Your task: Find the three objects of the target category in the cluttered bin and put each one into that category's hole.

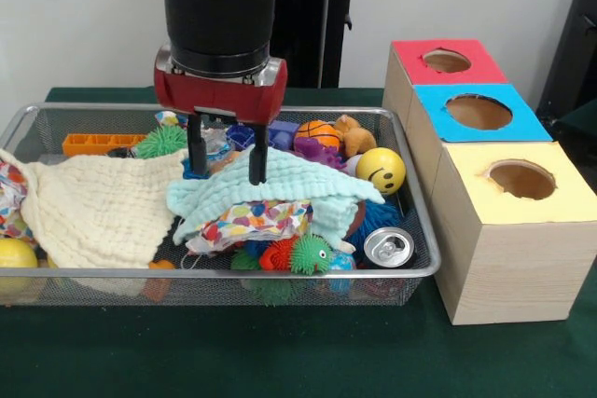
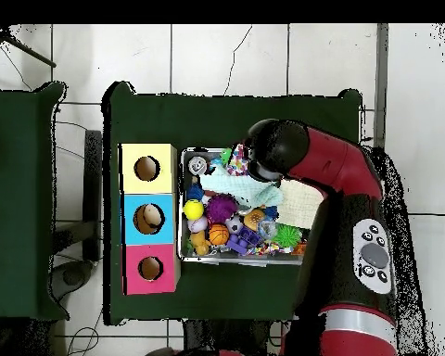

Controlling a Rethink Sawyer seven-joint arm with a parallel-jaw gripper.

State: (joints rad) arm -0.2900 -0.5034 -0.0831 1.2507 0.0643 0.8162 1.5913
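A: Where do the target things sit?

B: In the wire bin (image 1: 410, 272), under and around cloth. Which category is wanted cannot be told. A yellow smiley ball (image 1: 381, 171) lies near the right wall, a small basketball (image 1: 318, 133) behind it, and a green spiky ball (image 1: 311, 254) at the front beside a red spiky one (image 1: 277, 254).

A: And the cloths?

B: A mint-green cloth (image 1: 280, 184) is draped over the middle heap, with a colourful patterned cloth (image 1: 252, 222) beneath it. A cream cloth (image 1: 98, 202) covers the left half.

A: The gripper?

B: The gripper (image 1: 227, 165) hangs straight down over the mint-green cloth. Its two black fingers (image 1: 258, 151) stand spread apart, with their tips at the cloth's upper edge and nothing clasped between them.

A: Anything else in the bin?

B: A silver can (image 1: 388, 246) lies at the front right corner, an orange block tray (image 1: 101, 143) at the back left, and another yellow ball (image 1: 16, 255) at the left edge.

A: The holes?

B: Three boxes stand in a row just right of the bin: the red box (image 1: 446, 61) farthest back, the blue box (image 1: 478, 112) in the middle, the yellow box (image 1: 520, 179) nearest. In the overhead view, the blue hole (image 2: 148, 218) shows something inside.
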